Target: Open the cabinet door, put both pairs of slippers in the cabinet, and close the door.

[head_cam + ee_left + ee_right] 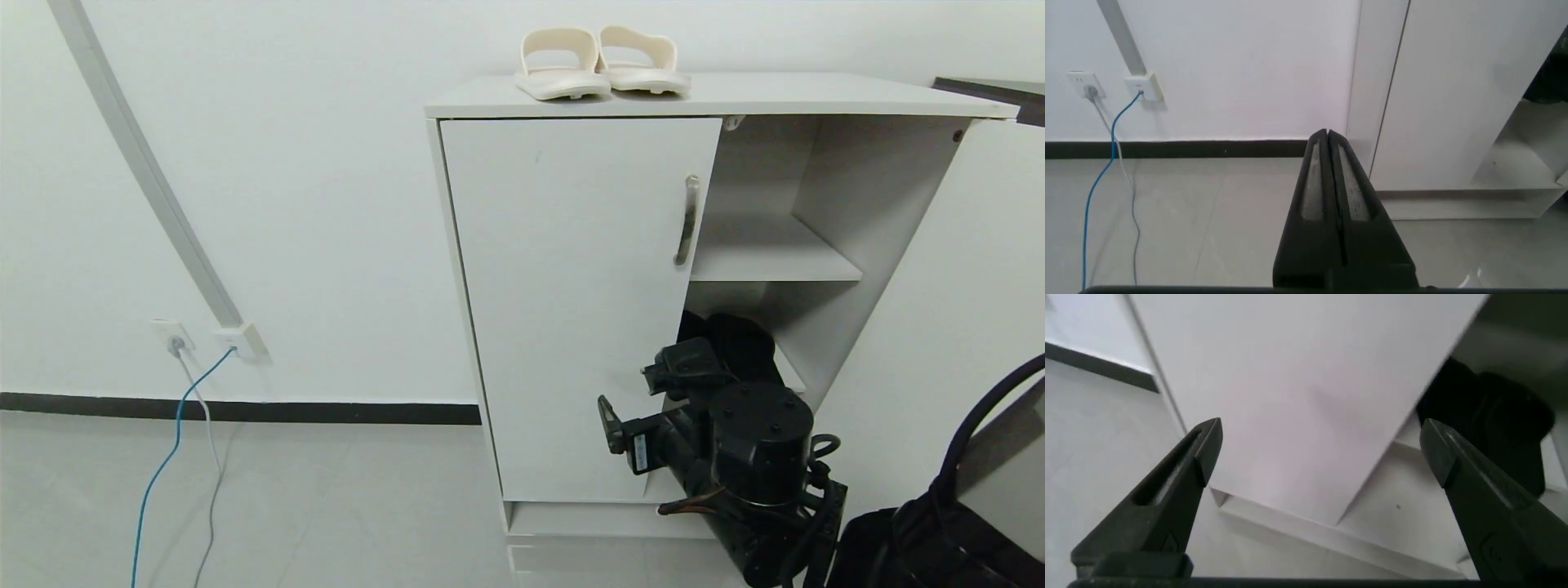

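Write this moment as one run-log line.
right door open; black slippers inside cabinet; cream slippers on top; right gripper open; left gripper shut

a plain white wall (286, 204) meets a pale tiled floor (343, 506) along a black skirting strip (245, 411). a grey cable duct (139, 163) slants down to a small wall box (243, 337) beside a socket (170, 332). a blue cable (163, 465) and a grey cable (214, 478) hang to the floor.

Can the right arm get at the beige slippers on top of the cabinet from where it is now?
Probably yes. The beige slippers sit uncovered at the front of the cabinet top, and the right gripper is open and empty. It is low by the bottom shelf though, so it must climb.
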